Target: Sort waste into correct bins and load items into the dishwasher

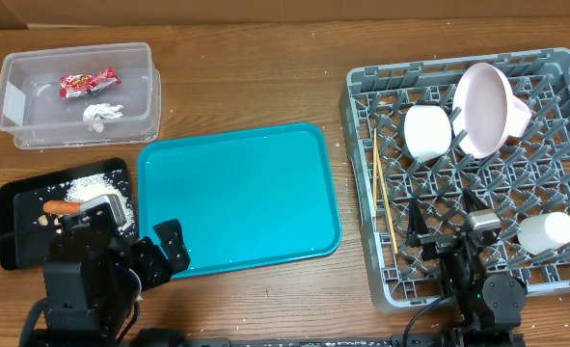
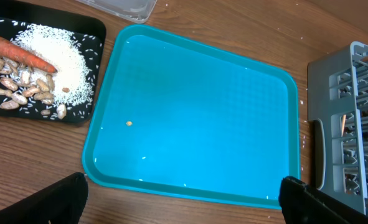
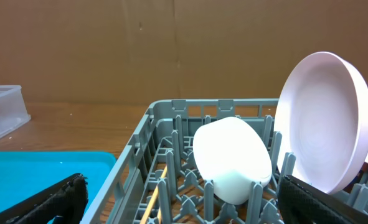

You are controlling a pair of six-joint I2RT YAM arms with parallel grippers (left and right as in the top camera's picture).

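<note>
Desk (image 1: 265, 77): brown wood under both claws; a cardboard wall (image 3: 171, 43) stands beyond the right one.
Clear tub (image 1: 14, 135): far ahead-left of the left claw (image 2: 187, 204), holding the red wrapper (image 1: 87, 83) and white tissue (image 1: 101, 113).
Black tray (image 1: 14, 207): just ahead-left of it, bearing rice (image 2: 65, 56), carrot (image 2: 18, 50) and nut scraps (image 2: 22, 87).
Left claw: spread wide, gripping nothing.
Teal tray (image 1: 236, 193): straight ahead of it, with one crumb (image 2: 129, 123).
Dish rack (image 1: 357, 125): beneath and ahead of the right claw (image 3: 184, 205). The chopsticks (image 1: 381, 188) lie ahead-left, one bowl (image 1: 426, 130) straight ahead, the plate (image 1: 485, 108) on edge ahead-right, and a second bowl (image 1: 547, 231) beside it on the right.
Right claw: spread wide, gripping nothing.

text: none legible | red snack wrapper (image 1: 88, 83): print too small to read
</note>
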